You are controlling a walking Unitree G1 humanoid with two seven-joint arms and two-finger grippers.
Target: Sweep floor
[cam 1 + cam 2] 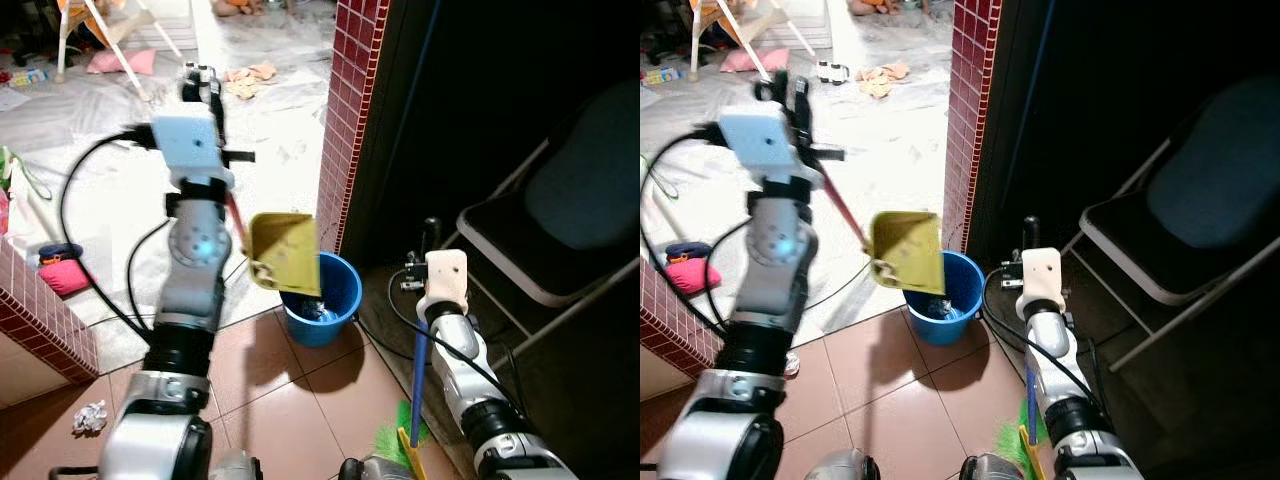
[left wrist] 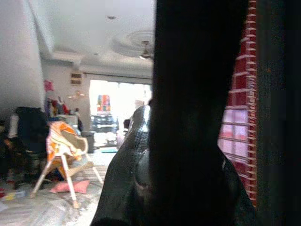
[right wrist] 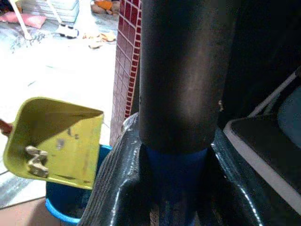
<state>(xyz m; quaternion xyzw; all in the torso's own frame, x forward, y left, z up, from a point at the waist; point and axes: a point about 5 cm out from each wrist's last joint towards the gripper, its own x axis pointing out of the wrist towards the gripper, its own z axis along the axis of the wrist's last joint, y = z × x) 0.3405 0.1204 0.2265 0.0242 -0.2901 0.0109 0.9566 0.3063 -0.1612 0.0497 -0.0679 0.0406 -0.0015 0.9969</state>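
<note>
- We hold the yellow dustpan (image 1: 284, 254) tipped over the blue bucket (image 1: 326, 300), our left gripper (image 1: 200, 88) clamped on its red handle — emptying looks underway.
- Our right gripper (image 1: 430, 240) grips the broom (image 1: 418, 372) upright.
- A crumpled paper (image 1: 89, 417) lies on the tiles — unswept, we judge.

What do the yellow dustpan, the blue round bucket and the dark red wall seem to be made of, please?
The yellow dustpan looks like matte moulded plastic, uniform in colour with thin walls. The blue round bucket also looks plastic, judging by its smooth, slightly glossy rim. The dark red wall is faced with small glazed-looking tiles with pale grout lines.
</note>
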